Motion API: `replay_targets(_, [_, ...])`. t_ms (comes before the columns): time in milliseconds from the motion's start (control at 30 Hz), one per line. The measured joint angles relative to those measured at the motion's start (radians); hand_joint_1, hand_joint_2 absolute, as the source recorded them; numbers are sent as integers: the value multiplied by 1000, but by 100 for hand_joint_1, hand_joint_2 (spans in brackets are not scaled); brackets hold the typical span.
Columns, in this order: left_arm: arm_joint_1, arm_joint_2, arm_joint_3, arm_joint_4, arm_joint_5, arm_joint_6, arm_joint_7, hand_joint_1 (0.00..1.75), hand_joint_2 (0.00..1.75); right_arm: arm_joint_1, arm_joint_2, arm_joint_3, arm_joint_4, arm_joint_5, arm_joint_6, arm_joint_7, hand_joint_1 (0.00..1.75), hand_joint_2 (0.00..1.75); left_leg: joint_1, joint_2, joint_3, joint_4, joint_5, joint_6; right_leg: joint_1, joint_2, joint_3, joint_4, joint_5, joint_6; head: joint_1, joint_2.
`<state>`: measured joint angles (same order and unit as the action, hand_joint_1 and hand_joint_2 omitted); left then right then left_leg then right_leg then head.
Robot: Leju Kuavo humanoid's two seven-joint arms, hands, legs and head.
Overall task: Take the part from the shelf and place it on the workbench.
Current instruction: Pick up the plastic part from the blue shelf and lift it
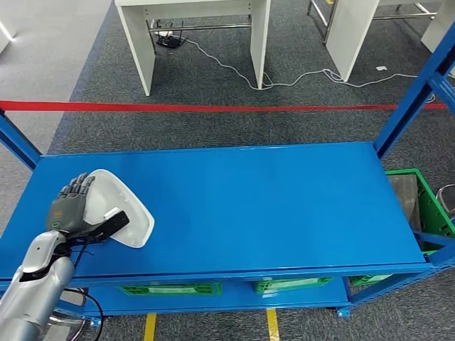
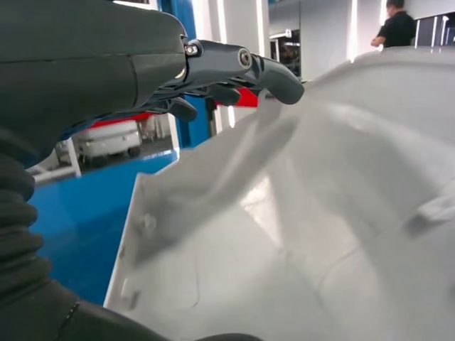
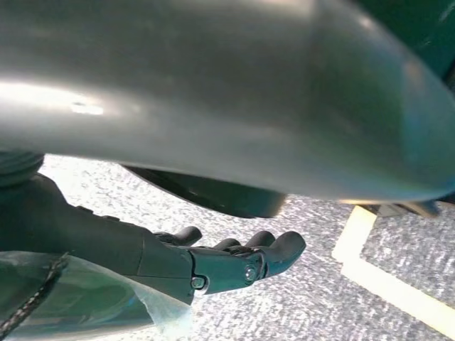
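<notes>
The left hand (image 1: 72,206) grips the white moulded plastic part (image 1: 126,213) at the blue shelf's (image 1: 257,206) left front corner, fingers over its rim, thumb across it, seemingly for lifting; right hand (image 3: 225,263) hangs open, holding nothing

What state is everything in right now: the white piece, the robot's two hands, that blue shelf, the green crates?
White part: lying on the shelf's left end, hollow side up, gripped by the left hand.
Left hand: fingers over the part's rim, thumb across it.
Right hand: hanging over the floor, holding nothing, fingers loosely extended.
Blue shelf: top board carries just the part.
Green crates: on the lower level; contents hidden.
</notes>
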<state>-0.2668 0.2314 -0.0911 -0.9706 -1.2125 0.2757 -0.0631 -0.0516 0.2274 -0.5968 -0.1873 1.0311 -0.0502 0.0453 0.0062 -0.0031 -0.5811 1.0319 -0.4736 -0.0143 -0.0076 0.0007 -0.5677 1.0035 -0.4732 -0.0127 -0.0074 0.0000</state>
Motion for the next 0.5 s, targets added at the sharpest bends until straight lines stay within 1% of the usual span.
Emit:
replay_targets(33, [-5,4,0,15,-3,9,0,0,175,-1,0,0,0,1,1,0,0,0,1,0,-16,40,-26,-6,-2,-1,2,-4,3,-5,-2,0])
replay_targets(100, [-13,10,0,40,-10,24,0,0,175,0,0,0,0,3,2,-1,0,0,3,0,-70,166,-90,-14,-2,-1,2,-5,3,-10,-4,0])
replay_targets(133, [-15,11,0,49,-13,30,0,0,175,1,0,0,0,4,2,0,0,0,4,0,-93,220,-110,-17,-2,-1,2,-4,3,-10,-3,0])
replay_targets(167, [-18,12,0,57,-18,35,0,0,175,1,0,0,0,6,1,0,0,0,4,0,-103,246,-113,-18,-2,-1,2,-4,3,-10,-3,0])
replay_targets(200, [-21,13,0,63,-24,41,1,0,175,2,0,0,0,7,1,0,0,0,4,1,-96,236,-97,-18,-2,-1,3,-4,3,-10,-3,0])
replay_targets(233, [-25,14,-1,69,-30,46,2,0,175,1,0,0,0,8,1,0,0,0,4,1,-70,187,-66,-16,-2,-1,5,-4,3,-10,-3,0])
replay_targets(267, [-30,17,-1,74,-35,50,3,0,175,1,0,0,0,8,1,0,0,0,3,1,-33,117,-32,-10,-2,-1,7,-4,4,-9,-3,0])
replay_targets(300, [-35,19,-1,78,-39,53,4,0,175,1,0,0,0,9,1,0,0,0,1,1,2,48,-8,-4,0,-1,8,-3,3,-7,-3,0])
replay_targets(333, [-40,21,-2,80,-41,55,5,0,175,1,0,0,0,9,1,0,0,0,-1,1,28,-4,7,2,2,0,8,-2,3,-3,-2,0])
replay_targets(367, [-43,23,-2,83,-42,56,5,0,175,0,0,0,0,9,1,0,0,0,-4,1,40,-31,9,7,2,0,7,-1,3,2,-2,0])
replay_targets(433, [-49,24,-3,86,-43,56,5,0,175,0,0,0,0,9,1,0,0,0,-8,1,42,-43,10,18,0,0,8,-4,5,15,-2,0])
replay_targets(467, [-50,24,-4,87,-43,57,5,0,175,0,0,0,0,9,1,0,0,0,-7,2,45,-49,15,24,-2,0,6,-1,2,21,-2,0])
replay_targets(500, [-52,23,-4,88,-44,57,5,0,175,-1,0,0,0,9,1,0,0,0,-5,3,48,-55,20,30,-2,0,-1,12,-10,26,-1,0])
